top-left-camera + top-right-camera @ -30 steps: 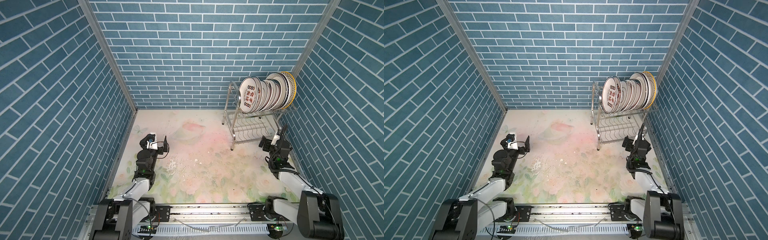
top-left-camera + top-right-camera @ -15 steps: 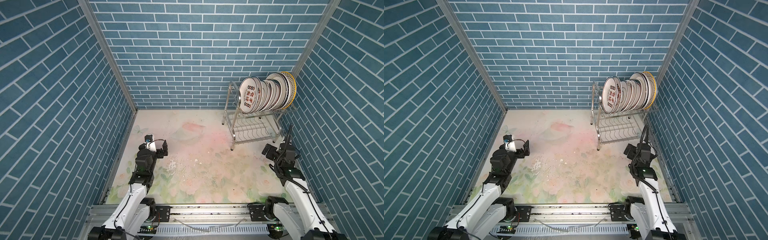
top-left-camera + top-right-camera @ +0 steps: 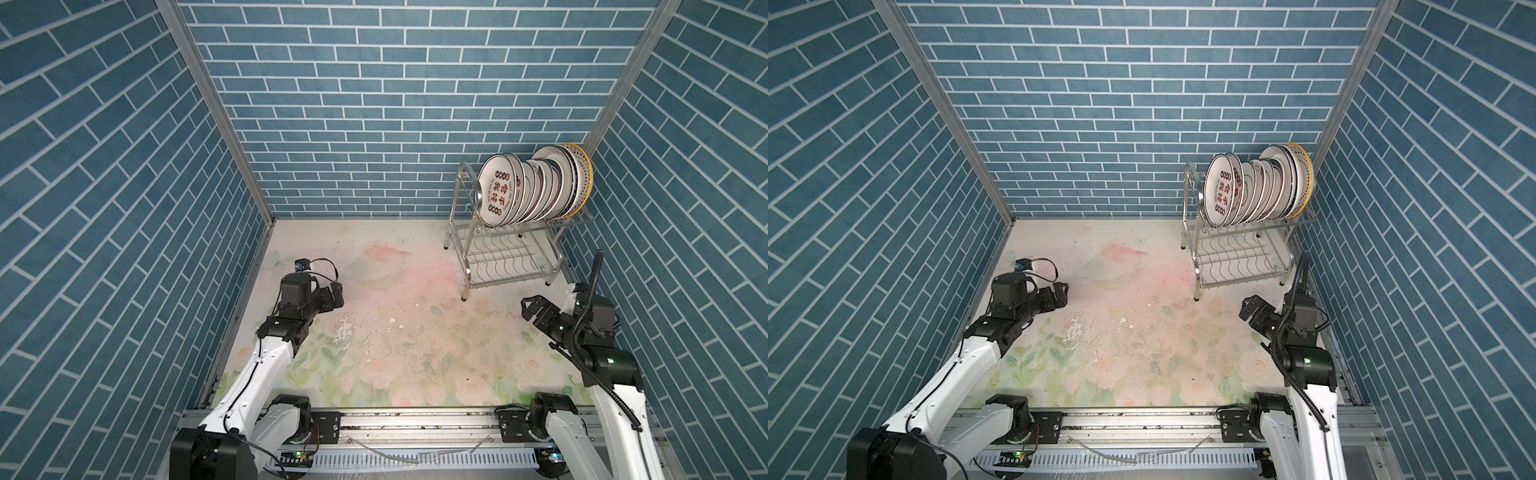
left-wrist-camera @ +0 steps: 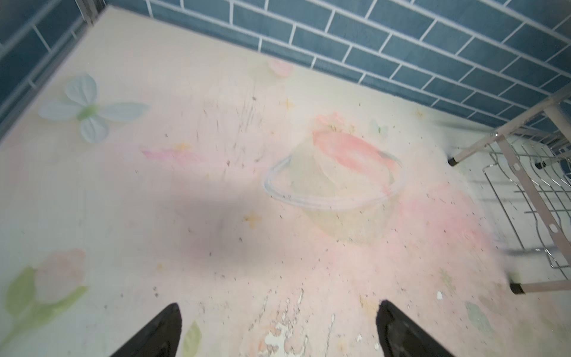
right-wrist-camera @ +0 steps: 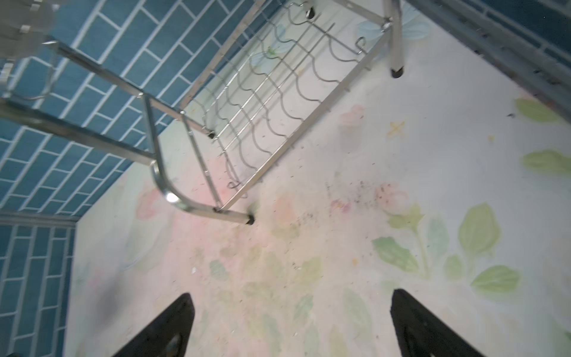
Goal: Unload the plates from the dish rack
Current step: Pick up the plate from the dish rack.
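We see the dish rack [image 3: 509, 266] standing in the far right corner of the flowery tabletop [image 3: 395, 345], close to the blue brick walls [image 3: 374, 104]. The plates [image 3: 530, 193] all stand on edge in its top shelf, packed side by side. The front plate has red and black writing on it. Our left tool [image 3: 336, 294] hangs over the left side of the tabletop, well apart from the rack, spread wide and holding nothing. Our right tool [image 3: 528, 306] is near the front of the rack, not touching it, also spread wide and holding nothing
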### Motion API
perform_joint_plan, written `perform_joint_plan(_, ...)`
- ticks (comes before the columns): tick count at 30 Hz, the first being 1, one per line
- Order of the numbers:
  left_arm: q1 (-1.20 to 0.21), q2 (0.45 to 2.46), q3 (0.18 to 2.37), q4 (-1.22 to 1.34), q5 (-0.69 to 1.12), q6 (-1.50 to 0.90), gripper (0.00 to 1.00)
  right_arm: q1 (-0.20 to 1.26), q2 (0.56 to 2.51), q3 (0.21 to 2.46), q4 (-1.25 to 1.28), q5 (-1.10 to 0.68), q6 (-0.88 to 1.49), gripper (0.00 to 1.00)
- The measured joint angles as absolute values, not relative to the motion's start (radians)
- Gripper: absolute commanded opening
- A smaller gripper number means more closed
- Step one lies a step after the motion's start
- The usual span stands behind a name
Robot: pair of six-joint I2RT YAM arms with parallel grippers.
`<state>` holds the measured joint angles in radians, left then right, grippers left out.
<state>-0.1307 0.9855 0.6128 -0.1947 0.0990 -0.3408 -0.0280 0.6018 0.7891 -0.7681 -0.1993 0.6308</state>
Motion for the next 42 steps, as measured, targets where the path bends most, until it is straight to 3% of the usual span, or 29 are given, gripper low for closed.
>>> perform_joint_plan(6,-0.154,0.986,0.665,-0.313,0.169,-0.417,0.99,-0.017,0.656,1.058,-0.864,-0.363,0.632,0.99)
perform_joint_plan(10,-0.243,1.028,0.757,-0.360,0.181,-0.435,0.99,-0.002,0.759,1.227,-0.883,-0.419,0.628,0.99)
perform_joint_plan(24,-0.449,1.101,0.954,-0.361,0.249,-0.507,0.99,0.098,1.244,1.820,-0.922,-0.408,0.590,0.98)
perform_joint_plan(32,-0.467,1.143,1.093,-0.398,0.224,-0.529,0.99,0.277,1.448,2.117,-1.032,-0.230,0.532,0.94)
perform_joint_plan(42,-0.469,1.203,1.136,-0.467,0.205,-0.547,0.99,0.470,1.515,2.184,-1.077,0.153,0.469,0.84)
